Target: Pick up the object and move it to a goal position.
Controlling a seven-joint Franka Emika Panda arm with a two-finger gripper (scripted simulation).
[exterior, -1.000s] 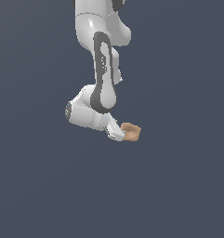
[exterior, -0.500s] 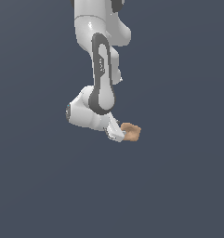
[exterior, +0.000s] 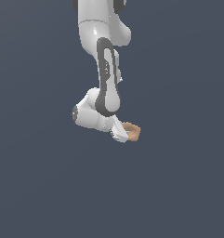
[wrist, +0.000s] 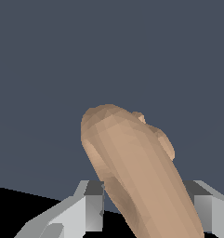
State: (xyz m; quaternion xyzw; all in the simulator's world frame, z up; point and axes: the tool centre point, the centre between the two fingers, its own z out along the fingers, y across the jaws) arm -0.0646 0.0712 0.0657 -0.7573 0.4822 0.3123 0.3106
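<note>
Gripper [exterior: 126,135] open around the block [exterior: 132,131]; in the wrist view the block [wrist: 132,172] sits tilted btwn both fingers [wrist: 92,204], with a gap at the left one. Arm [exterior: 102,69] reaches down from above, wrist bent toward the exterior view's right. No worktop edges visible, so position on it can't be told.

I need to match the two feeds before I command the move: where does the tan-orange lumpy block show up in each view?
Exterior view: the tan-orange lumpy block sits just below picture centre, at the arm's tip, toward the exterior view's right of the white wrist.
Wrist view: the block fills the middle foreground, lying slantwise between the two grey fingers.
Shared landmark: the gripper, seen against the plain dark grey-blue background in both.
</note>
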